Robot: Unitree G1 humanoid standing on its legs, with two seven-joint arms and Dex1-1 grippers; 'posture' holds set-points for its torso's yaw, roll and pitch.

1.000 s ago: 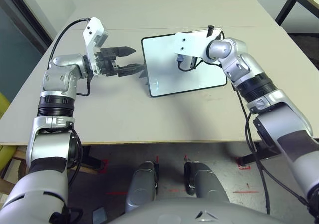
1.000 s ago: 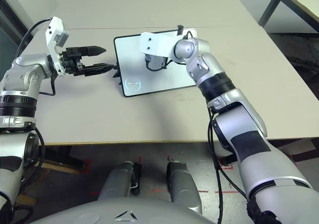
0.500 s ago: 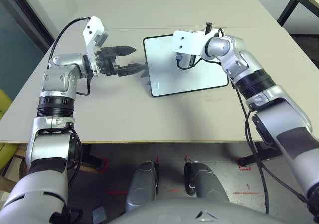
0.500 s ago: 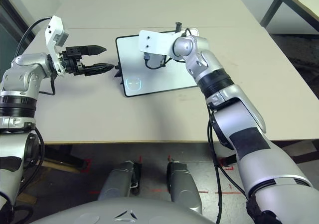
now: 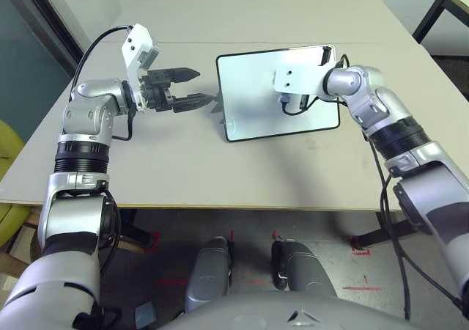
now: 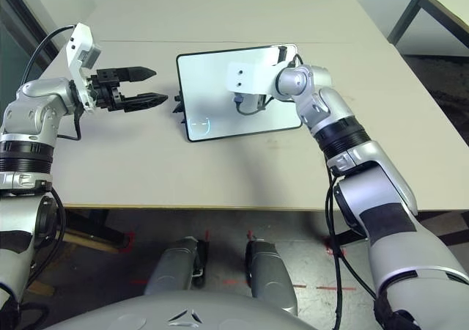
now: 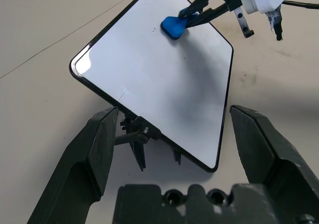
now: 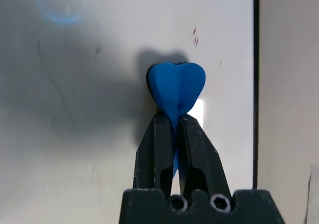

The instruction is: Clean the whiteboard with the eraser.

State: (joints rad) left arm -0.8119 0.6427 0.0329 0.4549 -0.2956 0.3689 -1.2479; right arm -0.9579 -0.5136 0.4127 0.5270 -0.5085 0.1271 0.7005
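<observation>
Pressing eraser (image 8: 177,87) on whiteboard (image 5: 253,88) near its far edge, rt pincer (image 8: 174,127) clenched on it; lt pincer (image 7: 174,149) spread wide (bare tabletop (image 5: 220,161) around).

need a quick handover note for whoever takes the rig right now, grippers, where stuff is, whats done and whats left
Right gripper: shut on the small bright blue eraser, pressing it against the board face.
Left gripper: open, holding nothing, beside the board's left edge near its grey stand.
White rectangular black-framed whiteboard: propped tilted on the beige table.
Done: eraser gripped and on the board.
Left: small red marks beside the eraser and a faint ring near the lower left corner, which may be only a reflection; wipe those.
</observation>
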